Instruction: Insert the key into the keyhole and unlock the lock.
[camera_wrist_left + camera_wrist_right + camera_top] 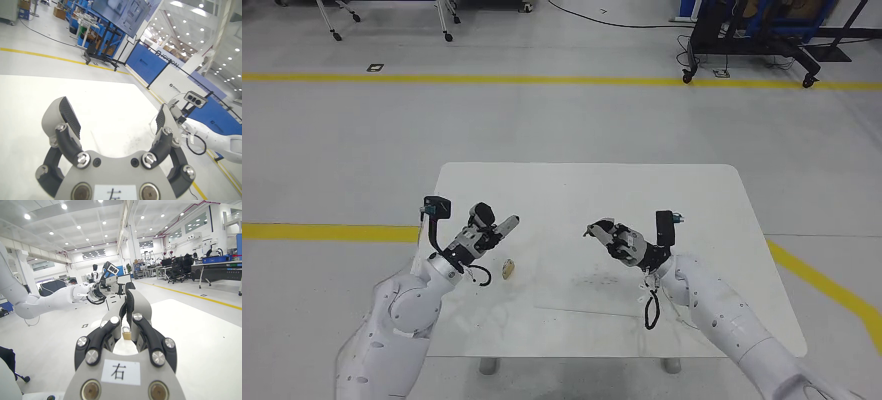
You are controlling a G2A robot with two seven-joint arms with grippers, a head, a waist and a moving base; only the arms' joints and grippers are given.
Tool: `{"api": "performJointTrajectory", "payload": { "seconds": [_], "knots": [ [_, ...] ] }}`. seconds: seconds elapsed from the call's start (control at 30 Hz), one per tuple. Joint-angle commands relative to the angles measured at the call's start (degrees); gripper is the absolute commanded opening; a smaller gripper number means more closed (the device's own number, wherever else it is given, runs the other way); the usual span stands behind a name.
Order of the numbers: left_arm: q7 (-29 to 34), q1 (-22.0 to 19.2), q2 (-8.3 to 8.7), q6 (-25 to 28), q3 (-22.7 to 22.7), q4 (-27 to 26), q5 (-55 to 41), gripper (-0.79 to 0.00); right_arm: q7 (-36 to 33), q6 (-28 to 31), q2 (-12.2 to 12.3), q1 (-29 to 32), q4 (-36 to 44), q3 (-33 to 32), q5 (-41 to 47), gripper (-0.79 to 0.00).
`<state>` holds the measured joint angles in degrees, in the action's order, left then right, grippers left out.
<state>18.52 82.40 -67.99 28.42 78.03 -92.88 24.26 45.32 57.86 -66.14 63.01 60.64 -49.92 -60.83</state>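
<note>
White table (692, 210) stands on grey floor crossed by yellow lines (542, 78). The small padlock (508, 268), brass-bodied with a silver shackle, rests on it just beside the left arm. The left gripper (113, 104) has its fingers spread wide, and the right gripper (129, 291) has its fingers pressed together.

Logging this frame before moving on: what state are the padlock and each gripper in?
Padlock: on the table, shackle looks closed, free of both grippers.
Left gripper: open, holding nothing.
Right gripper: fingers shut together.
</note>
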Motion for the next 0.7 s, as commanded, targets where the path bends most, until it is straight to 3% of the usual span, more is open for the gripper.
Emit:
{"api": "performJointTrajectory", "payload": {
  "seconds": [0.0,0.13,0.37,0.5,0.57,0.67],
  "knots": [
    [5.83,-2.45,-0.45,0.54,-2.76,2.99,-17.93,0.0,-1.35,0.14,-0.31,0.5,0.33,0.5,4.95,-0.785],
    [18.46,-7.69,-1.01,2.29,-6.46,10.45,-36.15,0.0,-4.08,0.14,-0.58,0.5,1.69,4.44,16.97,-0.785],
    [30.87,-13.74,-1.35,7.95,-9.27,17.79,-44.6,-0.003,-18.47,0.14,0.03,-2.76,1.31,10.65,35.98,-0.785],
    [32.86,-15.24,-1.47,10.41,-10.78,19.49,-42.58,-0.314,-25.86,0.14,0.2,-4.31,2.03,12.62,44.72,-0.785],
    [33.0,-15.59,-1.51,11.52,-11.26,19.97,-41.85,-0.376,-29.07,0.14,0.21,-4.75,2.71,13.42,48.48,-0.785],
    [33.32,-15.9,-1.51,12.14,-11.72,20.47,-41.64,-0.372,-33.67,0.14,0.15,-5.43,2.57,14.2,53.08,-0.785]
  ]
}}
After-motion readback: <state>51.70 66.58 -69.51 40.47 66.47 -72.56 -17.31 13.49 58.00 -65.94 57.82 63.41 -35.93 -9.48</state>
